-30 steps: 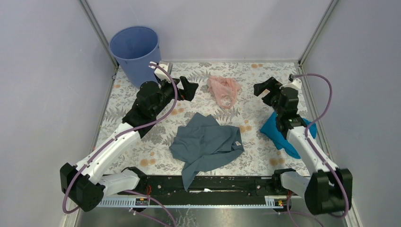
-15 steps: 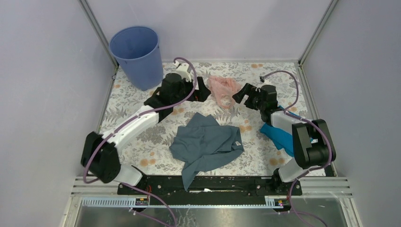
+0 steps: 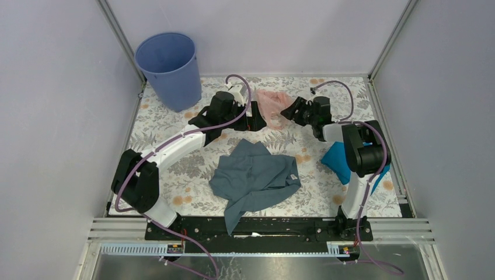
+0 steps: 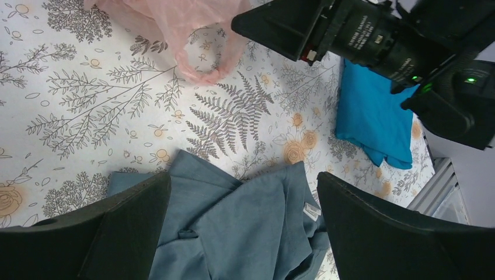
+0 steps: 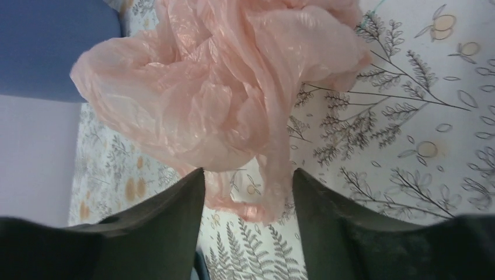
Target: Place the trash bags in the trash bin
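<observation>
- One pale pink trash bag [image 5: 222, 99] lies crumpled on the counter [image 3: 187, 192]. Its lower fold hangs into the gap of the right jaws, which stand apart on either side of it and are not yet pinching.
- Left jaws are spread wide and hold nothing, just beside the bag on the side opposite the right jaws.
- For a sound grip, I judge the right jaws should close on the bunched middle, not the thin trailing edge, since slick film may slip out.
- Trash bin [image 3: 169, 67] stands upright beyond the left jaws, well apart from the right jaws. Nothing shows inside it.
- Grey-blue garment [image 3: 255, 178] and turquoise cloth [image 3: 341, 163] lie nearer the lower edge of the top view than both jaws, apart from the bag.
</observation>
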{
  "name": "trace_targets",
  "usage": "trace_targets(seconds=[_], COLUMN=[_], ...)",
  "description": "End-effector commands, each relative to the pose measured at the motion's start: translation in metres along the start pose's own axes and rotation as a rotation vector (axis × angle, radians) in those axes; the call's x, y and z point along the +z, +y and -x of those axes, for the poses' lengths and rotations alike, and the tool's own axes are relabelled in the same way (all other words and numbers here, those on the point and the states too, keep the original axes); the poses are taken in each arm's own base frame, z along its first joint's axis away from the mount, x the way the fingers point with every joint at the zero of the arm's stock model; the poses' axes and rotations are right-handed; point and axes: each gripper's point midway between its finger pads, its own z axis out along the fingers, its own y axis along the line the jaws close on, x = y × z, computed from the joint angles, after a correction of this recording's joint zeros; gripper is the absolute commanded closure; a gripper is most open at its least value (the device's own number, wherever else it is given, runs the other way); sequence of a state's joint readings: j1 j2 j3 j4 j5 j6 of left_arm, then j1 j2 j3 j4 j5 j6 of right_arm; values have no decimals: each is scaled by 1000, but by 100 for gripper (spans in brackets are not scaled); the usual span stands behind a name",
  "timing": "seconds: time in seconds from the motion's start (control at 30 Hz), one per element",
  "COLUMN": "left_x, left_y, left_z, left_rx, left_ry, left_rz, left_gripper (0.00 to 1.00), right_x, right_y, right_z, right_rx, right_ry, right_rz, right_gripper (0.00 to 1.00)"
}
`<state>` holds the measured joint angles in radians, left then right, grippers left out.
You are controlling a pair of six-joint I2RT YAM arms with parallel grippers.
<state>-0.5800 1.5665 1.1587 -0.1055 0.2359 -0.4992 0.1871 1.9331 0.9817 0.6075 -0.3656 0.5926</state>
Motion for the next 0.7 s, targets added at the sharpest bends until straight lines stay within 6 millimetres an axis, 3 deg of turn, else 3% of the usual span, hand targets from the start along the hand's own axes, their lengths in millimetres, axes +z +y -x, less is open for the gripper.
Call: trace_targets(seconds=[0.0, 0.1, 0.17, 0.23, 0.5, 0.67], left_x=[-17, -21, -24, -27, -37, -32], left_y=[-26, -28, -28, -29, -33, -28], left_z=[33, 36, 39, 42, 48, 44], left_rx=[11, 6, -1, -7, -63, -168], left_ry=[-85, -88, -95, -106, -125, -103], left_rz=[-58, -59, -48, -47, -61, -110], left_gripper=[1, 1, 1, 1, 1, 1], right_x=[15, 21, 19, 12, -24, -44], right_y=[26, 25, 32, 39, 71, 89], right_z=[17, 7, 2, -5, -19, -16], right_rx=[24, 67, 93, 115, 231, 343], right_ry=[-32, -4, 7, 8, 7, -16], right_rz=[131, 161, 206, 236, 303, 381], right_gripper=[46, 66, 88, 98, 100, 100])
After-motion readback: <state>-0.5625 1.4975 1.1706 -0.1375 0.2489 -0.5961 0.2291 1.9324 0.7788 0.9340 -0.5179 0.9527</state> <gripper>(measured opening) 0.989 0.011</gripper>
